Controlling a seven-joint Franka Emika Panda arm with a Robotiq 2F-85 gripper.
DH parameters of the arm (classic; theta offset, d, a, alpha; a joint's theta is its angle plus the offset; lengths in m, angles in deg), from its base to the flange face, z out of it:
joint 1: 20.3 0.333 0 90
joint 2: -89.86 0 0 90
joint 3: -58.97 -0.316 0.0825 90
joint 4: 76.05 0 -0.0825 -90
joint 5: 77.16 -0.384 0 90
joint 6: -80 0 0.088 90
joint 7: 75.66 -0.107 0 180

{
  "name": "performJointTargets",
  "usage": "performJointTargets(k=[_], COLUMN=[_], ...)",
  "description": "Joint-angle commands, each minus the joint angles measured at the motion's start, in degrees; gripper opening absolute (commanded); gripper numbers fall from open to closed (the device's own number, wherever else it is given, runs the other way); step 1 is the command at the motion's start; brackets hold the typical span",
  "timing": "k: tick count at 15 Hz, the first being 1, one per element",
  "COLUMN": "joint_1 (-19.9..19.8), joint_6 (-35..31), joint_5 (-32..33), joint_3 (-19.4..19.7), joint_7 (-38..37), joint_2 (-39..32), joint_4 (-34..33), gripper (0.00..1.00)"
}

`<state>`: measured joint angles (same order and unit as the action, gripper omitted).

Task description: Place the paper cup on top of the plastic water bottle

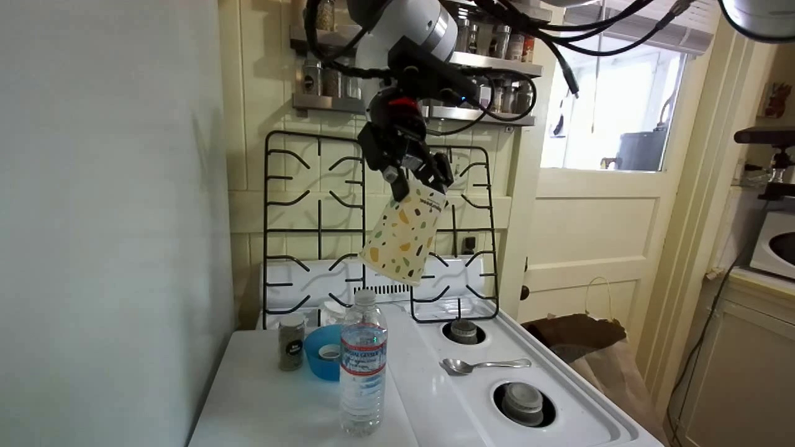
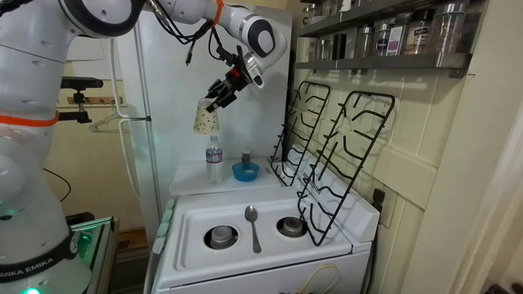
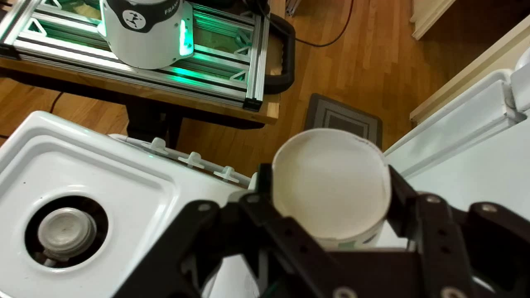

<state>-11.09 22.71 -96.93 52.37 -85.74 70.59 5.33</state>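
Note:
The paper cup (image 1: 404, 239), cream with coloured speckles, is upside down in the air and tilted in an exterior view. It also shows in an exterior view (image 2: 206, 119) and in the wrist view (image 3: 331, 186), where its pale base faces the camera. My gripper (image 1: 423, 180) is shut on the cup's narrow end, with a finger on each side in the wrist view (image 3: 331, 180). The clear plastic water bottle (image 1: 363, 394) with a red and blue label stands upright on the white surface, below the cup and apart from it in both exterior views (image 2: 214, 168). It is hidden in the wrist view.
A blue bowl (image 2: 245, 174) and a small spice jar (image 1: 290, 343) stand close to the bottle. Black grates (image 1: 320, 230) lean against the back wall. A spoon (image 2: 253, 228) lies on the stove between burners. A tall white fridge (image 2: 229, 73) and spice shelves (image 2: 384, 62) flank the space.

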Motion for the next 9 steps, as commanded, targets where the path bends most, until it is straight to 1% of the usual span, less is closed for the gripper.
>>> performJointTargets(k=[1,9], joint_1=[1.15,2.97], joint_6=[-0.64,-6.62], joint_5=[1.97,5.0], joint_3=[0.44,0.16], joint_7=[-2.75,-4.87], joint_2=[-2.36,-4.38], joint_4=[-3.08,-4.17], gripper=[0.38,0.38])
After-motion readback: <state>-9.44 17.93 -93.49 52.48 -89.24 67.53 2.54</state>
